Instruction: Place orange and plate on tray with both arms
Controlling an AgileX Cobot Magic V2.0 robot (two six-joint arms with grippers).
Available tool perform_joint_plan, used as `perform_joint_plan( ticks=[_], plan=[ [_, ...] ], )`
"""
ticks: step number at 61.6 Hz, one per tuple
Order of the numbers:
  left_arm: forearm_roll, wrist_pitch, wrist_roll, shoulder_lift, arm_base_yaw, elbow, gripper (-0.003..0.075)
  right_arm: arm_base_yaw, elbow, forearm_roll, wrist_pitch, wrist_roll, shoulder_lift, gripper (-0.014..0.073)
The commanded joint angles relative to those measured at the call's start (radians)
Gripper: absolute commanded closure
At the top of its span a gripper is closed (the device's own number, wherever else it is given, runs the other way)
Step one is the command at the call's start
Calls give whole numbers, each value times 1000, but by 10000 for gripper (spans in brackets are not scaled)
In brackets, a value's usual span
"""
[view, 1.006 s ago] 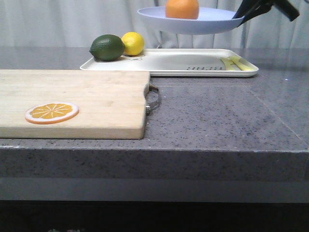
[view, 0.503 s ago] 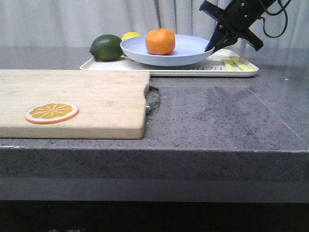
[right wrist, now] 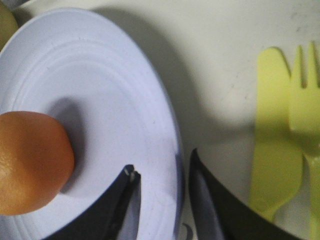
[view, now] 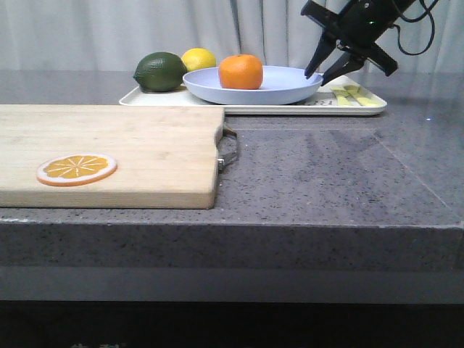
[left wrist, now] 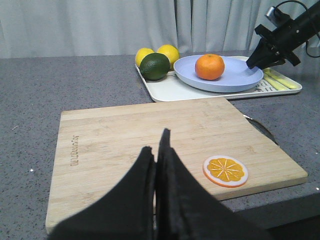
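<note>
The orange point(view: 241, 71) sits in the lavender-blue plate point(view: 290, 83), and the plate rests on the cream-white tray point(view: 290, 110) at the back of the table. My right gripper point(view: 317, 78) is open at the plate's right rim, one finger inside the rim and one outside, with a gap on both sides. The right wrist view shows the rim point(right wrist: 175, 150) between the spread fingers of that gripper point(right wrist: 161, 167) and the orange point(right wrist: 30, 160) beside them. My left gripper point(left wrist: 156, 142) is shut and empty above the wooden board. It does not show in the front view.
A green avocado point(view: 159, 71) and a yellow lemon point(view: 199, 58) lie on the tray's left end. A yellow-green knife and fork point(view: 351, 94) lie on its right end. A wooden cutting board point(view: 109, 145) with an orange slice point(view: 76, 169) takes up the front left.
The plate with the orange came down from high above the tray and now rests on it. My right gripper has opened off the plate's rim.
</note>
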Motion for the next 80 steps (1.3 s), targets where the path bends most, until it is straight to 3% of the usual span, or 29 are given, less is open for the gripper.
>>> perform_joint_plan(
  ticks=[1, 10, 15, 27, 36, 58, 80],
  plan=[
    [-8, -81, -7, 26, 0, -26, 738, -7, -68, -27, 21, -2, -111, 309],
    [-8, -81, -7, 26, 0, -26, 738, -7, -155, -208, 144, -2, -164, 582],
    [-8, -81, -7, 26, 0, -26, 738, -7, -175, -246, 167, -8, -195, 721],
    [-8, -81, -7, 26, 0, -26, 738, -4, -168, -257, 171, -81, -290, 706],
    [-8, -81, -7, 26, 0, -26, 738, 6, -48, -351, 171, -105, -438, 706],
    [-8, -81, -7, 26, 0, -26, 738, 19, 612, -469, 129, -275, -914, 706],
    [-8, -81, -7, 26, 0, -26, 738, 19, 1331, -470, -295, -348, -1374, 706]
  ],
)
